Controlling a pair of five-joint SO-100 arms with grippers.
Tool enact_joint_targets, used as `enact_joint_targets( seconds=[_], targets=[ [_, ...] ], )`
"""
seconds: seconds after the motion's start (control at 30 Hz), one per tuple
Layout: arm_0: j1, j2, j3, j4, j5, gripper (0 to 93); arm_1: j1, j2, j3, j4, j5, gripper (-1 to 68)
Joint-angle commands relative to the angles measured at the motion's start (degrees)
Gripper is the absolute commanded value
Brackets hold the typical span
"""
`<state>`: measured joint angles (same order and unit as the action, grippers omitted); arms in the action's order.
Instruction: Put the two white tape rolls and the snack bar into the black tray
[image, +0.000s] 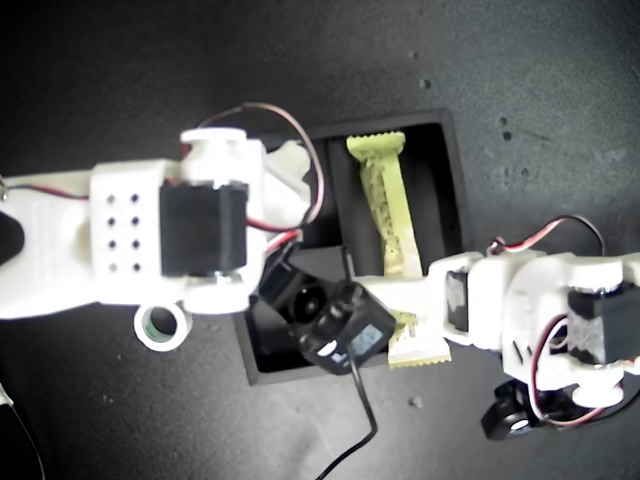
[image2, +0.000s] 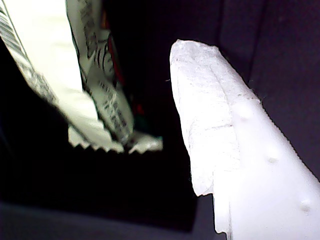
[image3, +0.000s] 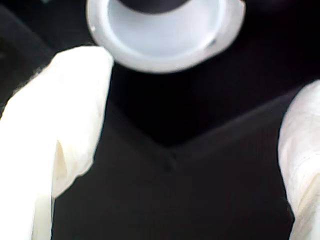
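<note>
The snack bar (image: 385, 200) is the job in hand, and it is not seated yet. In the exterior view it lies along the long compartment of the black tray (image: 455, 200), with one crimped end inside at the far wall. Its other end rides up over the near wall and sticks out past it, right by my first gripper (image: 400, 300). The first wrist view shows only one padded finger (image2: 210, 125), with dark space between it and the wrapper, so I cannot tell whether that claw is pinching the bar or has let it go. Check that before you move. The bar looks nearly as long as its slot, so I would nudge the raised end gently toward the far wall and then down, keeping it parallel to the walls rather than pushing straight down onto the rim. The wrapper will likely slip and buckle, so go slowly. My second gripper (image3: 190, 115) is spread wide with nothing between its fingers. It hangs over a tray divider, with the all-white tape roll (image3: 165, 50) just ahead of it, apparently in a small compartment. The smaller tape roll (image: 162, 326), the one with the greenish core, sits on the table outside the tray toward the exterior view's left, partly under the second arm, and it is probably the next pickup.
</note>
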<state>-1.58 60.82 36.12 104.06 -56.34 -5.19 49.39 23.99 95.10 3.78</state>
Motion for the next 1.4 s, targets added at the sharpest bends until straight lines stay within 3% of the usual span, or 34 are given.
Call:
enact_joint_targets(
  seconds=[0.0,0.13,0.27,0.4,0.47,0.67,0.87,1.37],
  targets=[
    [-1.2,18.1,3.7,1.1,1.5,23.1,3.5,2.0,-11.1,8.2,-2.8,34.4],
    [1.1,36.7,13.2,1.1,-0.4,22.4,6.7,12.7,-12.3,8.2,-3.9,35.5],
    [9.5,47.9,28.8,-2.5,-9.1,21.3,9.9,20.9,-13.4,8.2,-0.8,33.0],
    [20.3,55.1,51.5,-17.7,-20.9,20.9,14.9,28.8,-14.1,8.2,9.6,30.9],
    [24.6,57.0,61.3,-25.8,-26.1,20.8,17.1,34.7,-11.3,8.2,15.8,25.5],
    [32.5,60.0,83.0,-47.9,-36.5,20.4,20.1,56.0,7.4,8.1,25.6,21.7],
    [34.3,59.7,89.4,-55.0,-39.5,20.1,19.0,67.0,23.4,7.9,30.1,19.1],
    [34.3,59.4,95.2,-61.5,-40.3,19.8,17.3,67.9,30.0,5.7,31.8,18.6]
  ],
)
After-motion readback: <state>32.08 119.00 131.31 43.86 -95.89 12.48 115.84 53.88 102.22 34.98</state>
